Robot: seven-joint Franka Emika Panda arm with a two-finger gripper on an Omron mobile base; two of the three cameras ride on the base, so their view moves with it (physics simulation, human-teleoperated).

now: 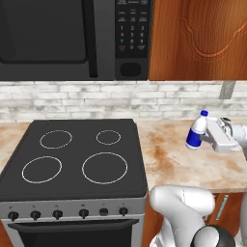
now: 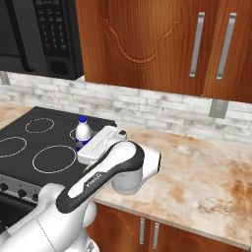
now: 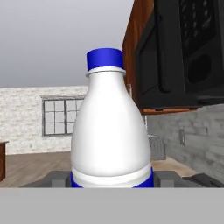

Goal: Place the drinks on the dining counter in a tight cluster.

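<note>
Right up close you see the bottle (image 3: 111, 127), white with a blue cap and blue band. Your claw (image 1: 212, 136) is half shut around its low part, over the desk (image 1: 193, 164) beside the stove (image 1: 72, 159). It looks light, stiff and slippery; keep holding low.

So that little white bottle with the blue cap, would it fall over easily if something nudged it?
Probably, if pushed high up. The bottle is tall for its base and narrows toward the cap, so a nudge near the top could tip it; being round, it would likely roll then. Its smooth, glossy sides look slippery. The end effector sits low around the body, which should keep it steadier.
</note>
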